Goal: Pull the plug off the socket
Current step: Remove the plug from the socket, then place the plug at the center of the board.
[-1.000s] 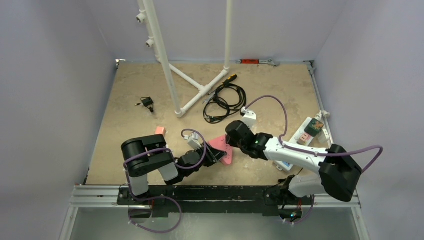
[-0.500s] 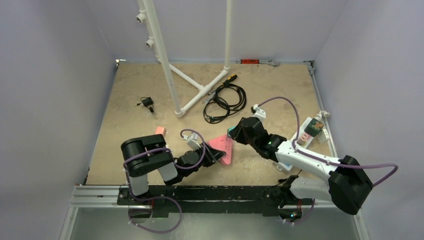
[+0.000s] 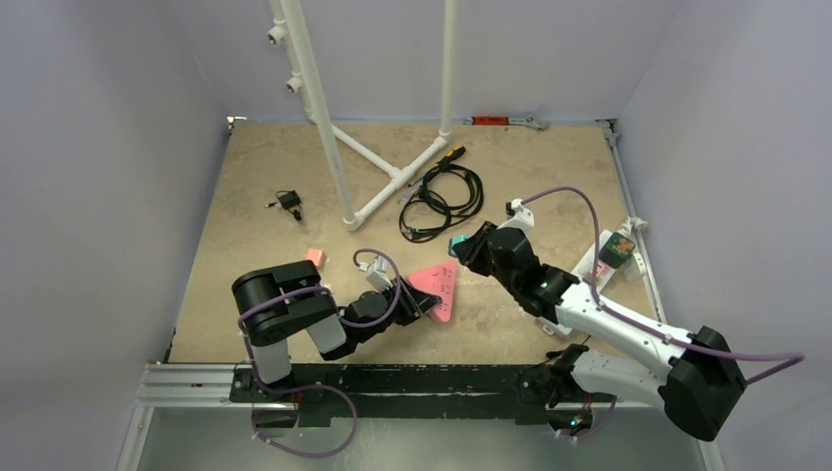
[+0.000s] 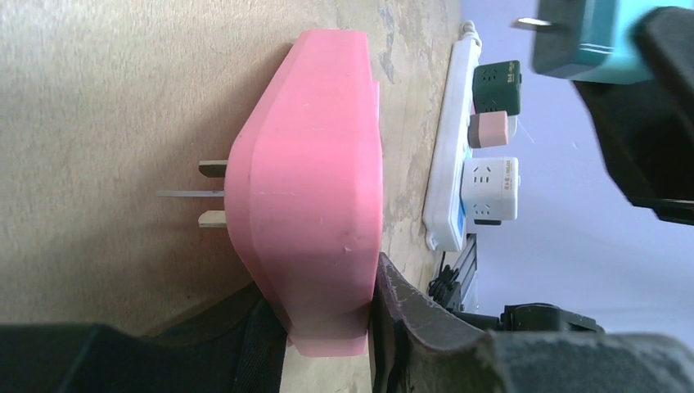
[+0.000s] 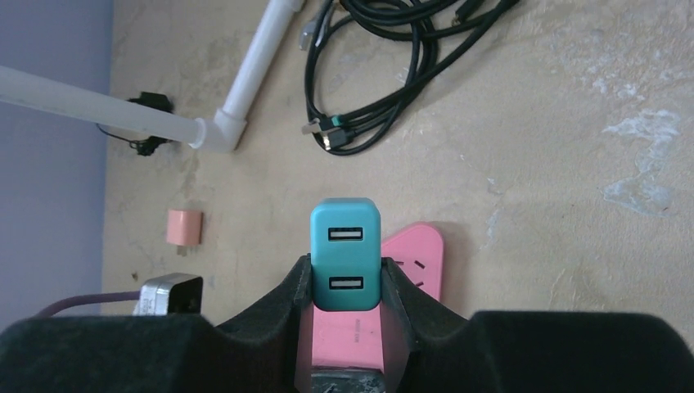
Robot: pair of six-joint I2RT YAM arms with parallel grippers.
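Teal plug (image 5: 345, 254) is already clear of the pink socket (image 3: 437, 289), held in the air just toward 1 o'clock of it, so the pull itself looks done. The risks now lie in the carrying and the release.

The right gripper (image 5: 344, 282) pinches only the plug's lower half. A jolt could let it slide out and drop onto the socket or the table (image 3: 275, 177). A wide swing toward 12 o'clock would bring it over the coiled cables (image 3: 442, 201), and one toward 3 o'clock nears the power strip (image 3: 596, 263), which is already crowded with adapters.

The left gripper (image 3: 424, 306) clamps the socket by its near end alone (its fingers (image 4: 409, 319) straddle just the tip). If bumped, the socket could pivot on the table, with its own prongs (image 4: 211, 193) pointing down.

The right arm stretches from its base at 5 o'clock diagonally toward 11 o'clock, wrist raised, camera looking down past the plug. The left arm is folded low, with its elbow at 8 o'clock and its forearm lying close to the table, pointing toward 3 o'clock.
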